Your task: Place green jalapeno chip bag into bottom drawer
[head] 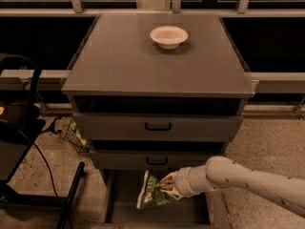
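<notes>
The green jalapeno chip bag (151,192) hangs crumpled, green with white patches, just above the open bottom drawer (124,209). My gripper (167,184) comes in from the right on a white arm and is shut on the bag's upper right edge. The bag hangs below the lower drawer front with the black handle. The drawer's flat grey floor shows to the left of and below the bag.
A round white bowl (168,36) stands on the grey cabinet top (119,61). Two grey drawer fronts with black handles (158,126) sit above the open drawer. Black equipment and cables (19,128) stand at the left. Speckled floor lies at the right.
</notes>
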Available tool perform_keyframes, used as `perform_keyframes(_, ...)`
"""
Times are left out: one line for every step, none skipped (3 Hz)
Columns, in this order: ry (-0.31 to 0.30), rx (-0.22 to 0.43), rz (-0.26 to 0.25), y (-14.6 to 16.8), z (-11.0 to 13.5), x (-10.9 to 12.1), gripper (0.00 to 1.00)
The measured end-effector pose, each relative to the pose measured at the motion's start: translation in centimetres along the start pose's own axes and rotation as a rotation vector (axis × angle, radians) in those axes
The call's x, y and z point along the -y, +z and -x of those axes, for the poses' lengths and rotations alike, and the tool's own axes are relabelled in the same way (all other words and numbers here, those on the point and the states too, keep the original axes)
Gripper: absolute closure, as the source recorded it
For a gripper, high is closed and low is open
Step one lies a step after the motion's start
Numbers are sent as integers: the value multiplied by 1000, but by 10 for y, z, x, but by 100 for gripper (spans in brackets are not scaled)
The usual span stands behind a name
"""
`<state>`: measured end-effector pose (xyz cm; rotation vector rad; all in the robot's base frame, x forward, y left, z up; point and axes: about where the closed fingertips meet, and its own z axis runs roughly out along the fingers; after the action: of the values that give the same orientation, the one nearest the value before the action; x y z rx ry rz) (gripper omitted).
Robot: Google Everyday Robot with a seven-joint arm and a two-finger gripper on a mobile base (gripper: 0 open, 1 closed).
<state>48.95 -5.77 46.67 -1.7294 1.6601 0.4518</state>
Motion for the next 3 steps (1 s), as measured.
perform_keyframes(1, 8, 16, 39, -20, -6, 100)
perform_keyframes(20, 9, 25, 76, -44, -12, 100)
perform_keyframes(34, -15, 46, 118, -70, -24, 100)
